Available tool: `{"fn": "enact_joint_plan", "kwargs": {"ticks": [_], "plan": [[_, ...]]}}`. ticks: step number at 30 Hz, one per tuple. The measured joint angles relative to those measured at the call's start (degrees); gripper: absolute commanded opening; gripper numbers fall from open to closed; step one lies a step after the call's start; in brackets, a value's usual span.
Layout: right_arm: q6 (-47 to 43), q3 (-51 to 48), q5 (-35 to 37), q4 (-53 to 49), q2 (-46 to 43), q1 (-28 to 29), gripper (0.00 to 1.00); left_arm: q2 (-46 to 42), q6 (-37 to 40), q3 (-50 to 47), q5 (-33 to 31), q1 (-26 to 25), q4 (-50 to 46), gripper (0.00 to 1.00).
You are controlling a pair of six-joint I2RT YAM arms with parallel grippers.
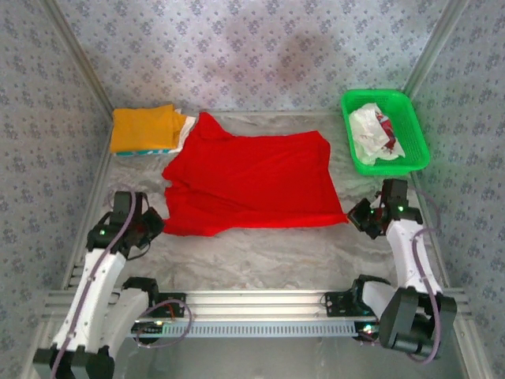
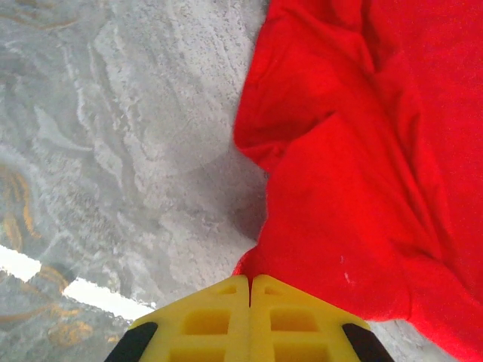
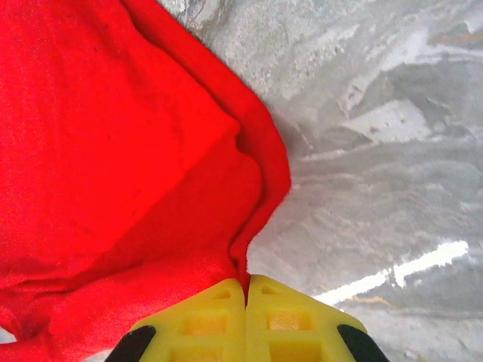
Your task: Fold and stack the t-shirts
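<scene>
A bright red t-shirt (image 1: 252, 183) lies spread across the middle of the table. My left gripper (image 1: 158, 223) is shut on its near left corner; in the left wrist view the red cloth (image 2: 355, 181) runs into the closed yellow jaws of the left gripper (image 2: 250, 280). My right gripper (image 1: 353, 219) is shut on the shirt's near right corner, and the red cloth (image 3: 128, 166) is pinched at the tips of the right gripper (image 3: 246, 280). A folded orange-yellow t-shirt (image 1: 144, 127) tops a stack at the back left, with teal and white edges (image 1: 178, 136) under it.
A green mesh basket (image 1: 412, 130) stands at the back right with a crumpled white t-shirt with red marks (image 1: 374, 133) inside. Patterned walls close in the left, right and back. A metal rail (image 1: 252, 304) runs along the near edge between the arm bases.
</scene>
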Motion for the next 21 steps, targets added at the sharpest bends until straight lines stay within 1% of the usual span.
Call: {"fn": "enact_joint_plan", "kwargs": {"ticks": [4, 8, 15, 21], "plan": [[-0.9, 0.4, -0.5, -4.5, -4.7, -0.1, 0.0, -5.7, -1.0, 2.0, 0.2, 0.0, -4.7, 0.0], [-1.4, 1.0, -0.6, -8.2, -8.9, -0.1, 0.0, -8.5, -1.4, 4.8, 0.4, 0.0, -7.7, 0.0], [-1.5, 2.1, -0.7, -14.8, -16.6, -0.1, 0.0, -15.7, -2.1, 8.1, 1.9, 0.0, -13.6, 0.0], [-1.7, 2.3, -1.0, -17.4, -18.9, -0.2, 0.0, -16.8, -2.0, 13.1, 4.3, 0.0, -15.8, 0.0]]}}
